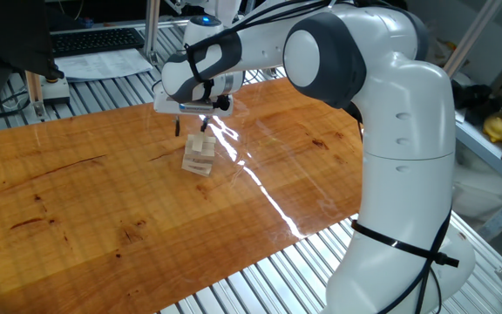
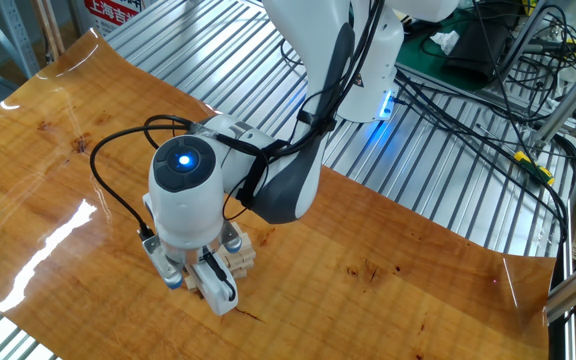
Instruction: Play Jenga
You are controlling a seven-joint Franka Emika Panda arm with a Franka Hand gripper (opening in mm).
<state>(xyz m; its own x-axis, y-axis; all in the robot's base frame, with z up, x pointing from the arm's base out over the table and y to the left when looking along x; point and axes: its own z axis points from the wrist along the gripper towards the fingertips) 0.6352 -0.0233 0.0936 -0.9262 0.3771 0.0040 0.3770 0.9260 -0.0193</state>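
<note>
Gripper point(image 1: 190, 127): mine — fingers spread apart, holding nothing, just above the tower.
Jenga tower point(image 1: 200, 154): short, crossed pale blocks — on the wooden tabletop point(image 1: 77, 192).

The wooden table point(image 1: 103, 192) lies bare on all sides of the tower point(image 1: 200, 154), free to pass. Straight above the tower the gripper point(image 1: 191, 128) and arm point(image 2: 288, 180) block the way, fingers spread just over its top.
</note>
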